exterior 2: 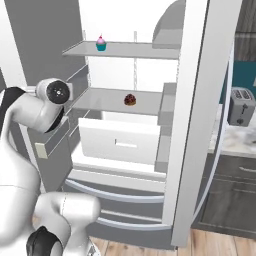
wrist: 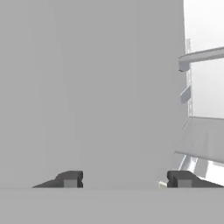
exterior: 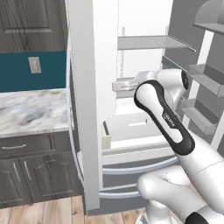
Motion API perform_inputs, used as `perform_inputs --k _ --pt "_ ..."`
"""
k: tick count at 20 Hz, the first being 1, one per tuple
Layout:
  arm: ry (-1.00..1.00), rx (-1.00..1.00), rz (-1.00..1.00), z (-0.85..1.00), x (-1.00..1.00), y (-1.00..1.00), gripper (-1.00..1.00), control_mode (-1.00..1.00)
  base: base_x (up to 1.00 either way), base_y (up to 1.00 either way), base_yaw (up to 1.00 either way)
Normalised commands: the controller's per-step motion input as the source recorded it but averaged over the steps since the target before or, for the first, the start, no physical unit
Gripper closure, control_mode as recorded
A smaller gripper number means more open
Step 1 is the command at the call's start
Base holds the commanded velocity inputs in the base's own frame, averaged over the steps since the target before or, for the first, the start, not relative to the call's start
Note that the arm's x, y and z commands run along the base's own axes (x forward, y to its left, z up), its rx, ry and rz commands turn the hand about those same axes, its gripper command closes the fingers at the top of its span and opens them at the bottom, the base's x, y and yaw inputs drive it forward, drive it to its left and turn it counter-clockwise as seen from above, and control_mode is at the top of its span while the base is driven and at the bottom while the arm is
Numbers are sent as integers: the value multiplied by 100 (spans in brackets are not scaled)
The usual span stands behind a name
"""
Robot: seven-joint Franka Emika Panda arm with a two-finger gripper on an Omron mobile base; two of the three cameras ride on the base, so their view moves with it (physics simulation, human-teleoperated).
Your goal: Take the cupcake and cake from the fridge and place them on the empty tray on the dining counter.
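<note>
End effector [wrist: 127, 179] fingers apart, gripping nothing.

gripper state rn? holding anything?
Gripper: open, dark fingertips spread apart with nothing between them, facing a flat grey inner wall of the tall stainless-steel fridge.

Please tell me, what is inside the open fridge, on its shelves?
Inside the fridge, the cupcake stands on the upper shelf and the cake on the shelf below. A closed white drawer sits beneath; its contents are hidden.
</note>
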Motion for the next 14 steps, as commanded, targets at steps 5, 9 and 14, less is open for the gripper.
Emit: perform_inputs --k 5,9,14 --pt "0 0 -13 54 -18 -34 -100 -100 0 0 0" --pt "0 -2 -29 60 -44 -100 -100 -100 0 0 0" --pt "13 -9 -32 23 -12 -93 -100 -100 0 0 0"
